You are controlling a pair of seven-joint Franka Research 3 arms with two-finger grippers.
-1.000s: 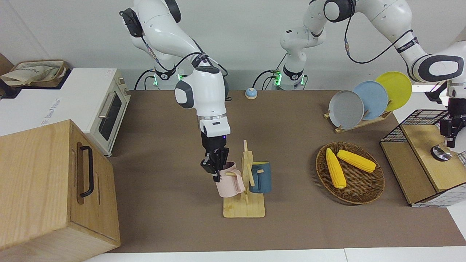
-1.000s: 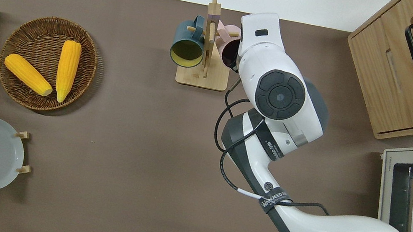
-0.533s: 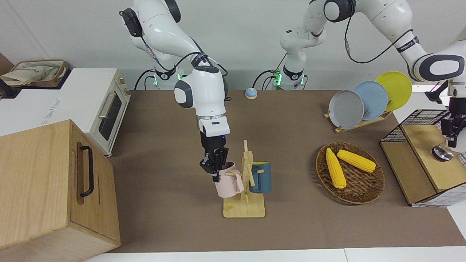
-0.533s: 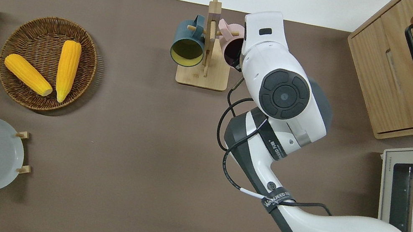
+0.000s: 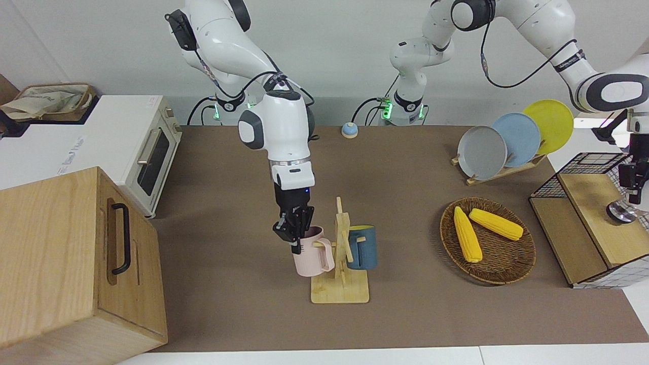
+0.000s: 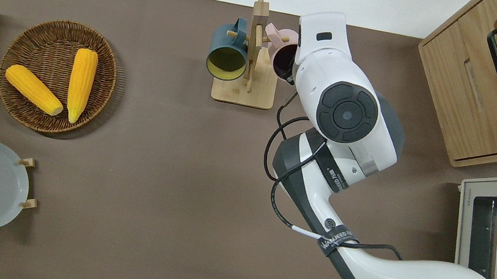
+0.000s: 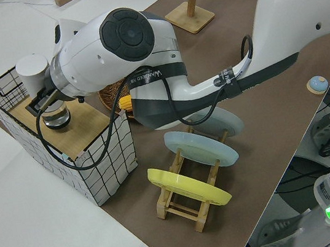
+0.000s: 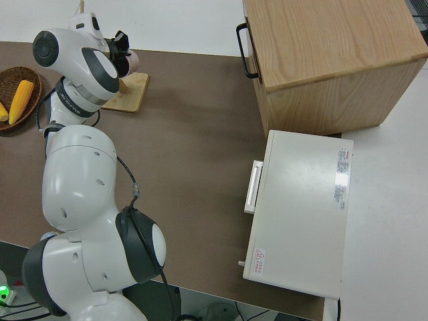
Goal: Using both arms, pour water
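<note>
We see both arms (image 5: 276, 126) in glossy white plastic with matt black grippers, over a matt brown table cover (image 5: 405, 167). The mug rack (image 5: 340, 284) and cabinet (image 5: 66, 263) look like pale, smooth wood, the basket (image 5: 499, 268) rough woven wicker. The pink mug (image 5: 312, 258) and blue mug (image 5: 365, 251) look smooth and softly matt.

Right arm: our right arm (image 5: 276, 126) reaches out over the middle of the table, forearm bent down, wrist pointing down at a slant.
Right gripper: our right gripper (image 5: 293, 230) points down, its fingers closed on the rim of the pink mug (image 5: 310, 252).
Left arm: our left arm (image 5: 603, 88) stretches out to its own end of the table, wrist turned down.
Left gripper: our left gripper (image 5: 630, 190) hangs low there; we cannot make out its fingers.
</note>
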